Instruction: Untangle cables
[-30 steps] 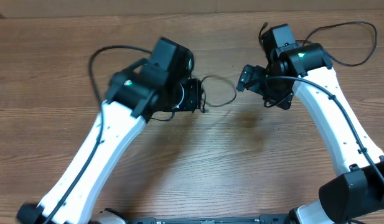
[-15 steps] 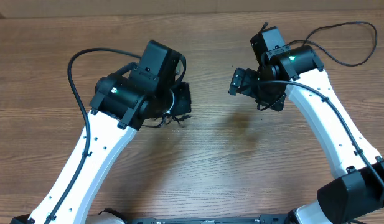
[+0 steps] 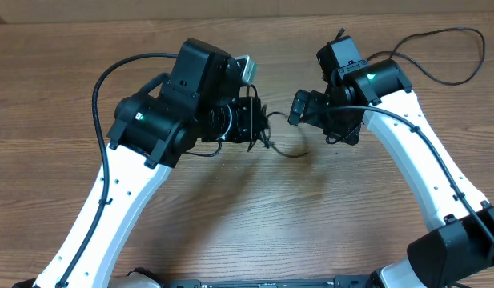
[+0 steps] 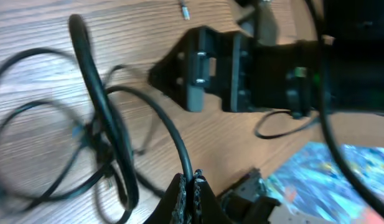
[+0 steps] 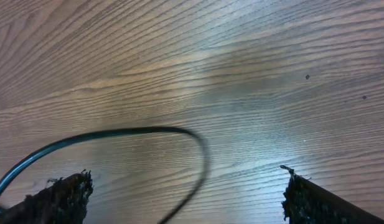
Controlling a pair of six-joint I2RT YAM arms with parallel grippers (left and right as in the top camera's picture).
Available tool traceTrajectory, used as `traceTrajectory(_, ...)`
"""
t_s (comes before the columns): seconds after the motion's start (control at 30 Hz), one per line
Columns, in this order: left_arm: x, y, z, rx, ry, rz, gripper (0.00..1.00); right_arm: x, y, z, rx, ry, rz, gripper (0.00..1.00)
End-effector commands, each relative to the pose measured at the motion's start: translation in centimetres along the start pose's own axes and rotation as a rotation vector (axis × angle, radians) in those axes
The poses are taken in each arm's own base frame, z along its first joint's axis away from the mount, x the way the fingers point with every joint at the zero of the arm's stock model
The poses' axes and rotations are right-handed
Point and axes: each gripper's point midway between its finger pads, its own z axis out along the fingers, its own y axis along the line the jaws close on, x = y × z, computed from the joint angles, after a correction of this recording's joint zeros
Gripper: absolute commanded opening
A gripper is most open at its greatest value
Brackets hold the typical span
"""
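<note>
Left gripper: mine, over the middle of the wooden table, fingers pressed together and pinching one strand of the cables. The strand rises from my fingertips in a tall arc and curves down leftward into the rest. Cables: thin and black, several loops crossing one another in a loose tangle, hanging from my left gripper at the left of my left wrist view, with one thicker-looking strand standing up across the loops. From overhead only a short curl of cord shows, in the air between my two grippers and just below them. Right gripper: mine, facing the left one across a small gap, fingers spread wide, bare table showing between them. One cable loop hangs over the wood under that open span, entering beside the finger at the lower left of the right wrist view, arching up and dropping again near the middle; whether it touches that finger I cannot tell. Small pale object: on the wood beyond the right gripper, apart from the tangle, too small to identify.
</note>
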Motion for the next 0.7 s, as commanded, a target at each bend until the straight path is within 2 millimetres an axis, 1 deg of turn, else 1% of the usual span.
traceTrajectory(0.0, 0.0, -3.2, -1.6, 0.148, 0.002, 0.042, 0.04, 0.1, 0.1, 0.2, 0.000, 0.003, -0.014, 1.00)
traceTrajectory(0.13, -0.3, -5.4, -2.4, 0.257, -0.015, 0.089, 0.04, 0.1, 0.1, 0.4, 0.004, 0.006, -0.013, 1.00)
traceTrajectory(0.23, -0.8, -5.9, -3.0, 0.268, -0.046, 0.109, 0.04, 0.2, 0.1, 0.4, 0.006, 0.008, -0.013, 1.00)
traceTrajectory(0.33, -0.9, -6.1, -3.4, 0.274, -0.063, 0.118, 0.04, 0.3, -0.1, 0.6, 0.011, 0.013, -0.012, 1.00)
traceTrajectory(0.4, -1.2, -6.1, -4.2, 0.276, -0.084, 0.119, 0.04, 0.4, -0.5, 0.9, 0.029, 0.015, -0.010, 1.00)
traceTrajectory(0.5, -1.8, -6.1, -5.9, 0.293, -0.120, 0.097, 0.04, 0.6, -1.5, 2.1, 0.066, 0.018, -0.007, 1.00)
traceTrajectory(0.57, -1.9, -6.1, -6.9, 0.304, -0.141, 0.094, 0.04, 0.8, -1.8, 2.7, 0.073, 0.024, -0.006, 1.00)
traceTrajectory(0.67, -2.0, -5.3, -8.4, 0.285, -0.178, 0.086, 0.04, 1.0, -2.3, 3.7, 0.081, 0.030, -0.004, 1.00)
